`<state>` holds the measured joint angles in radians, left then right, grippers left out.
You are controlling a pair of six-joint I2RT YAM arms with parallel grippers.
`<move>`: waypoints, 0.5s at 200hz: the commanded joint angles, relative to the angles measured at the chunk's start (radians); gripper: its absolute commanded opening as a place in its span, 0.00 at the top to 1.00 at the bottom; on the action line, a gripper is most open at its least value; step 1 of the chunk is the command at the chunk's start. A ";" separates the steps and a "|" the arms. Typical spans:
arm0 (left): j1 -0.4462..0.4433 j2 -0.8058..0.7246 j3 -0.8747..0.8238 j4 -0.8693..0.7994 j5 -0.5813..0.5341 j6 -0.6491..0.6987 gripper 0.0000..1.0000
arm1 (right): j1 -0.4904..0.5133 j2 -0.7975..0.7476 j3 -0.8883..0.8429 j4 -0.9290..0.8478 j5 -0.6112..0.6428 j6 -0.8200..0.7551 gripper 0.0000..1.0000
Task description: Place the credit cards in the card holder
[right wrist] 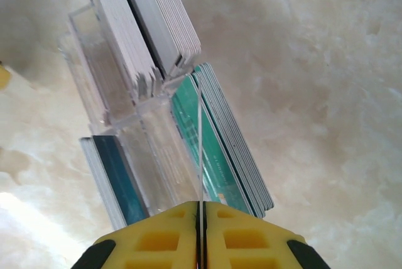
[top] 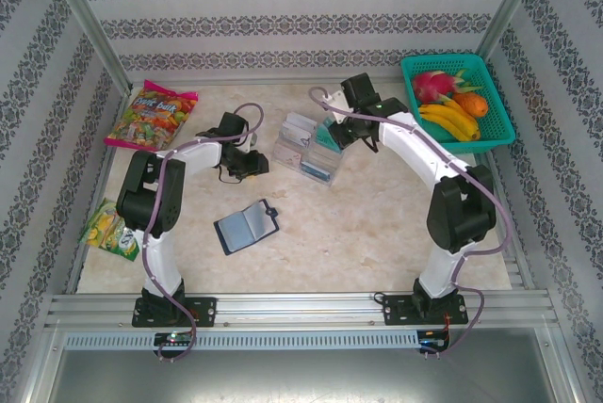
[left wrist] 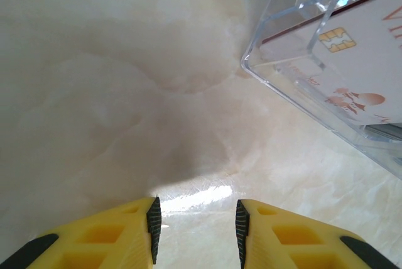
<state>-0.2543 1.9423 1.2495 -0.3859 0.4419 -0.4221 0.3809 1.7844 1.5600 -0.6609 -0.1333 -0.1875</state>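
Observation:
The credit cards stand in stacks in a clear acrylic tray (top: pixel 306 149): white ones (right wrist: pixel 144 24), teal ones (right wrist: pixel 217 149) and blue ones (right wrist: pixel 122 178). My right gripper (right wrist: pixel 201 209) hovers over the tray, shut on one thin card (right wrist: pixel 200 143) that I see edge-on, lifted in front of the teal stack. The card holder (top: pixel 247 226) lies open on the table in front of the tray, its grey slots facing up. My left gripper (left wrist: pixel 196 222) is open and holds nothing, low over bare table just left of the tray's corner (left wrist: pixel 251 61).
A green basket (top: pixel 412 69) of fruit sits at the back right. A candy bag (top: pixel 151 118) lies at the back left and a snack packet (top: pixel 111 231) at the left edge. Metal frame posts rise at the back corners.

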 commanded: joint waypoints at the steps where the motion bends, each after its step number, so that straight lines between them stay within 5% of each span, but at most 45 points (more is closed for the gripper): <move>1: 0.000 -0.059 0.009 -0.034 -0.016 0.023 0.60 | -0.024 -0.048 -0.023 0.016 -0.122 0.055 0.90; 100: 0.000 -0.273 -0.060 -0.091 -0.050 0.012 0.60 | -0.014 -0.264 -0.176 0.139 -0.412 0.293 0.93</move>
<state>-0.2543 1.7874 1.2301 -0.4133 0.4335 -0.4221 0.3328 1.6360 1.4418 -0.5938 -0.4149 -0.0113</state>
